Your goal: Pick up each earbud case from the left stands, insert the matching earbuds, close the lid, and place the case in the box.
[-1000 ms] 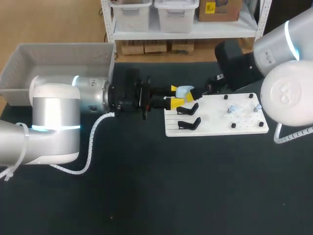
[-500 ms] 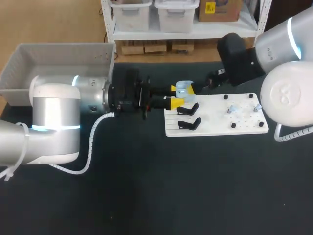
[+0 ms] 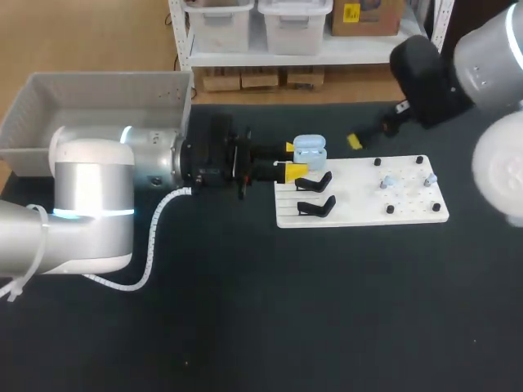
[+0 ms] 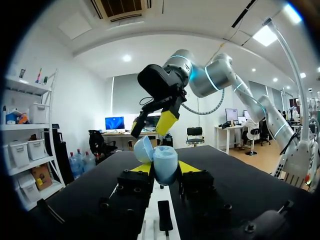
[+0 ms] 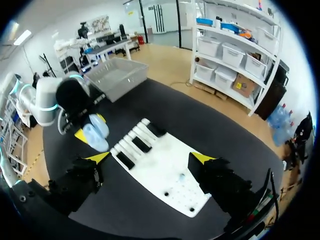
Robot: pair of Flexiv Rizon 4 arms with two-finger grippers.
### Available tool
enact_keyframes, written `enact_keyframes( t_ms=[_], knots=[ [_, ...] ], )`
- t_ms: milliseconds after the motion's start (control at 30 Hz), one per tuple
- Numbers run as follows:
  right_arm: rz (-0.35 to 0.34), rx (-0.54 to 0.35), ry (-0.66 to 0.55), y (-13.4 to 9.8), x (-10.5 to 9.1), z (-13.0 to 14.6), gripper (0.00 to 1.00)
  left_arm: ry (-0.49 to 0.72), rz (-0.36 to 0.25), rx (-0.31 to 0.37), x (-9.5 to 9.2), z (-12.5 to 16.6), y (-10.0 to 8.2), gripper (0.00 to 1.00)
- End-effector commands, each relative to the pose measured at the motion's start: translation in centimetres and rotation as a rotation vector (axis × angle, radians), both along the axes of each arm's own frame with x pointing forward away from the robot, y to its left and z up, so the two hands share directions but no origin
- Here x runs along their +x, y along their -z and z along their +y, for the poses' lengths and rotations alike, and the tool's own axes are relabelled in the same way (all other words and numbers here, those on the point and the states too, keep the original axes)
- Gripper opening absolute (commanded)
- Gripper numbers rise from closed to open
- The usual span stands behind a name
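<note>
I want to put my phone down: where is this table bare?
The wide dark table in front of the white board and the left arm is bare, as is the board's middle between the black stands and the pegs. It is crowded beside the stands, where the left pincer holds the earbud case.

our left arm (image 3: 94, 196) is fat silver-white cylinders with a glowing cyan ring, and a white ribbed cable (image 3: 152, 245) loops along it to a black wrist. our right arm (image 3: 480, 57) has the same silver shell and cyan band, then black. left gripper (image 3: 292, 160) and right gripper (image 5: 150, 158) have black fingers tipped bright yellow.
</note>
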State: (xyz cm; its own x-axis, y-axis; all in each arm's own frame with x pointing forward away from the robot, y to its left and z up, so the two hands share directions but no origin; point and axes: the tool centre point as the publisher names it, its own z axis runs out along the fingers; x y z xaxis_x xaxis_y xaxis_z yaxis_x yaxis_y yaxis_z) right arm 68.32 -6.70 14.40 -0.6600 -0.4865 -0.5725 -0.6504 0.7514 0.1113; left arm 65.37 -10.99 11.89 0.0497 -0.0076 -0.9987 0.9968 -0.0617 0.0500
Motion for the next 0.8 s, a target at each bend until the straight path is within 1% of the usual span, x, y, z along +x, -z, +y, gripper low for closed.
enact_keyframes(
  t_ms=[33, 233, 333, 500, 667, 800],
  knots=[
    [-0.034, -0.235, 0.107, -1.0, -0.7, -2.3, 1.0, -0.004, -0.003, -0.003, -0.1, 0.0, 0.1, 0.0],
    [0.027, -0.353, 0.111, 0.7, -0.9, -5.1, 1.0, -0.004, -0.003, -0.003, -0.1, 0.0, 0.1, 0.0],
    [0.045, -0.39, 0.111, 1.6, -0.9, -6.4, 1.0, -0.004, -0.003, -0.003, -0.1, 0.0, 0.1, 0.0],
    [0.084, -0.405, 0.081, 2.8, -0.6, -8.4, 1.0, -0.004, -0.003, -0.003, -0.1, 0.0, 0.1, 0.0],
    [0.123, -0.43, 0.105, 4.1, 0.0, -10.3, 1.0, -0.004, -0.003, -0.003, -0.1, 0.0, 0.1, 0.0],
    [0.165, -0.426, 0.132, 5.3, 0.4, -11.4, 1.0, -0.004, -0.003, -0.003, -0.1, 0.0, 0.1, 0.0]
  ],
)
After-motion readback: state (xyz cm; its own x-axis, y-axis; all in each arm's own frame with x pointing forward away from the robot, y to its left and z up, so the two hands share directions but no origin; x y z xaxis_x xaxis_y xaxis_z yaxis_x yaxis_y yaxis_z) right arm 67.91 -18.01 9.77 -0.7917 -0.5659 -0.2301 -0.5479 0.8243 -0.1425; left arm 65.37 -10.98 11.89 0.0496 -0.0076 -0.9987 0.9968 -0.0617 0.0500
